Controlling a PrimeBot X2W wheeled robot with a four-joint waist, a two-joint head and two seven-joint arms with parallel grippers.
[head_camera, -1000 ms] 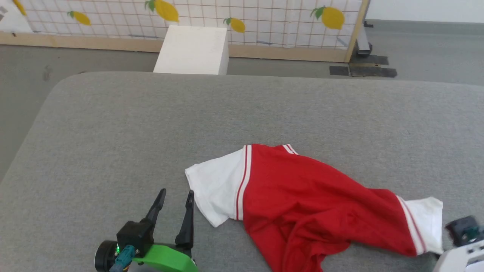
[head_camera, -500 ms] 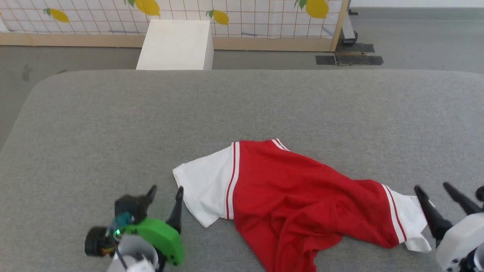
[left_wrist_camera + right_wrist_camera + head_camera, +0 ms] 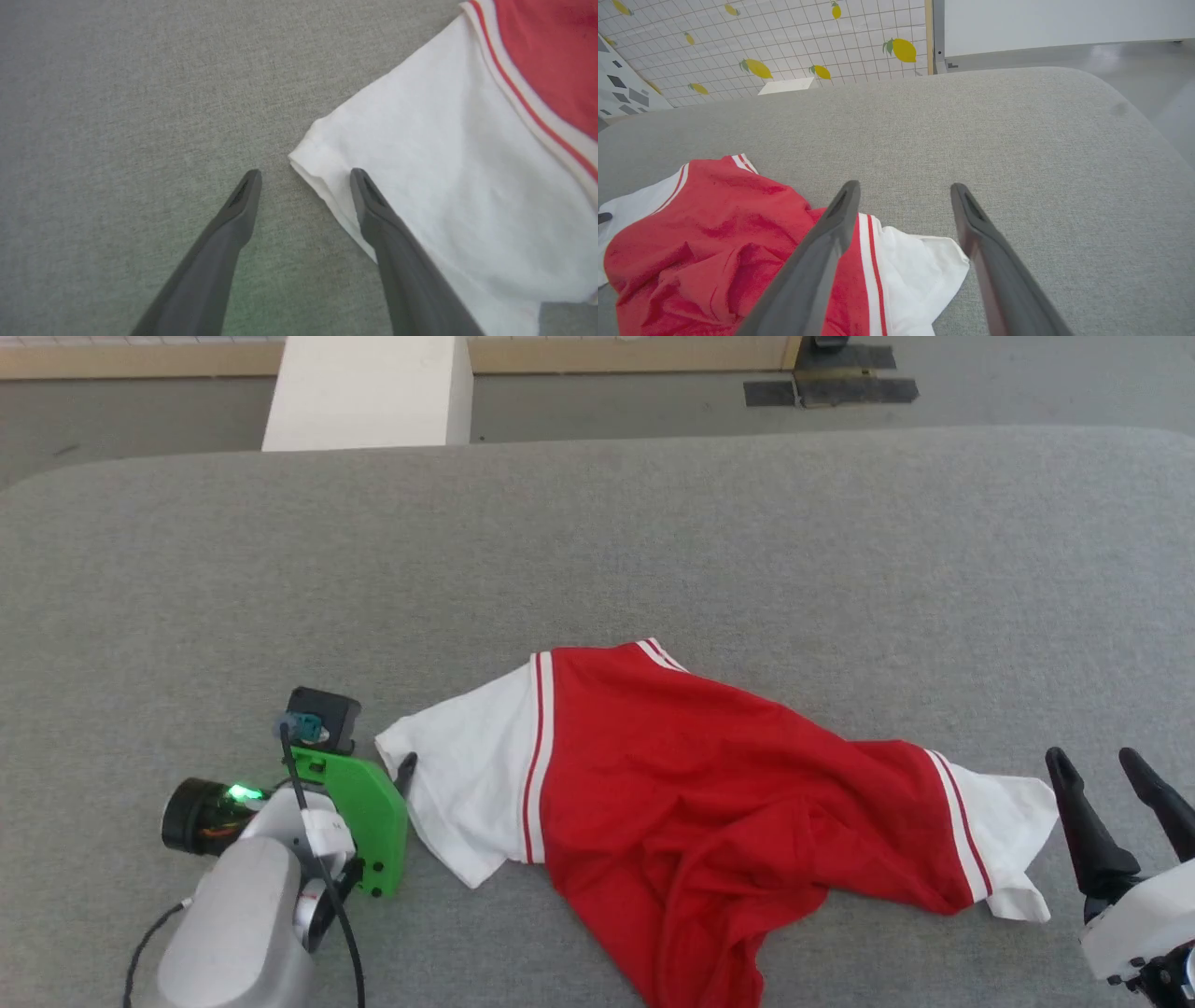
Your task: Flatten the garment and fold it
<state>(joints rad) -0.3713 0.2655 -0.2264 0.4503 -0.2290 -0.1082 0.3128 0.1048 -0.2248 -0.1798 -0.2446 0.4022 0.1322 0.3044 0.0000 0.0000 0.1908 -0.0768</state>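
Garment (image 3: 709, 775) lies crumpled on the near side of the grey pad (image 3: 653, 523), sleeves out left and right. My left gripper (image 3: 304, 172) straddles the left sleeve's corner, jaws apart, placed, I judge, to pinch it. My right gripper (image 3: 1092, 756) stands spread beside the right sleeve.

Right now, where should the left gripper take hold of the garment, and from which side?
Probably the garment by its white sleeve, at the hem corner, approached from the bare grey surface side: that edge lies flat and free, and the open left gripper straddles it.
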